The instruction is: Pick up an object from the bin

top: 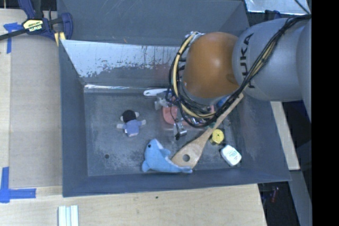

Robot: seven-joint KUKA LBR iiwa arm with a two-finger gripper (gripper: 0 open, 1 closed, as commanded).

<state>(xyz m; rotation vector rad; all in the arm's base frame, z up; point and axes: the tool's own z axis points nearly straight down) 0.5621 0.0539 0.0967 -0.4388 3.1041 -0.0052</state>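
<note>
Arm (275,61) says KUKA on its side. Gripper (179,126) is over a pink thing (168,115) beside the wooden spoon (197,145). Can't tell if it's open or closed.

A grey arm (278,61) lettered KUKA, orange wrist cover (209,66), black and yellow cables (177,74).

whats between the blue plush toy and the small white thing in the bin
In the camera view, the bowl of the wooden spoon lies there, against the blue plush toy, with bare floor before the small white thing.
</note>
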